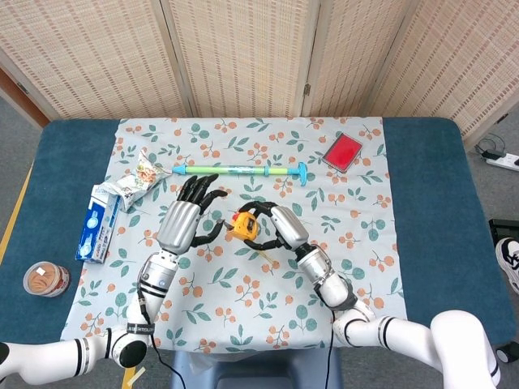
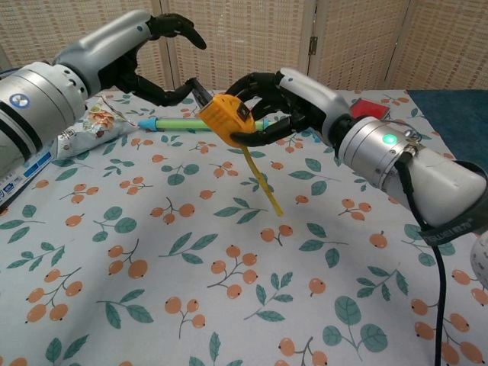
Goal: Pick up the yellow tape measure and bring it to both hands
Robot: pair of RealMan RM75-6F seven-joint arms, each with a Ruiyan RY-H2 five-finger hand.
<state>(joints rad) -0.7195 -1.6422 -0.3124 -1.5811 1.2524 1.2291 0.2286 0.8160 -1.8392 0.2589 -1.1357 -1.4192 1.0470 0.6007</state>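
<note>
The yellow tape measure (image 1: 243,226) hangs above the floral cloth, gripped by my right hand (image 1: 276,227), whose fingers wrap its right side. In the chest view the tape measure (image 2: 226,118) has a short yellow strip of tape (image 2: 259,181) hanging down from it. My left hand (image 1: 182,224) is just to its left, holding nothing, with its fingers apart and arched. The left hand (image 2: 156,53) has its thumb tip reaching close to the case's left edge; I cannot tell whether it touches.
A green-and-blue stick (image 1: 239,169) lies behind the hands. A red box (image 1: 342,151) sits at the back right. A snack bag (image 1: 139,177), a blue-white box (image 1: 99,222) and a round tin (image 1: 46,279) lie at the left.
</note>
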